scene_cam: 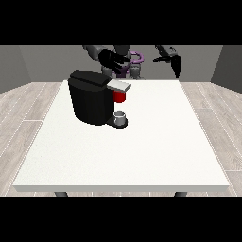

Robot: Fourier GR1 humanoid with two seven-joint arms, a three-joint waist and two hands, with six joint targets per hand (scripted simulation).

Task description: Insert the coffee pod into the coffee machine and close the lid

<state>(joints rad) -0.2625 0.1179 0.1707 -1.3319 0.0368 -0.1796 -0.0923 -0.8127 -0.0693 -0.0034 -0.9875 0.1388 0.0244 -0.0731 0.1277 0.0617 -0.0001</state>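
A black coffee machine (90, 97) stands on the white table (142, 146), left of centre. Its silver lid (118, 85) lies flat over a red pod holder (120, 96). A small grey cup (120, 116) sits on the machine's base below the holder. No loose coffee pod shows. The hand at the view's left (111, 59) hovers just above and behind the machine's top, its fingers spread towards the lid. The hand at the view's right (169, 57) hangs raised over the table's far right edge, fingers relaxed and holding nothing.
The robot's torso (128, 64) stands behind the table's far edge. Wooden floor surrounds the table on all sides.
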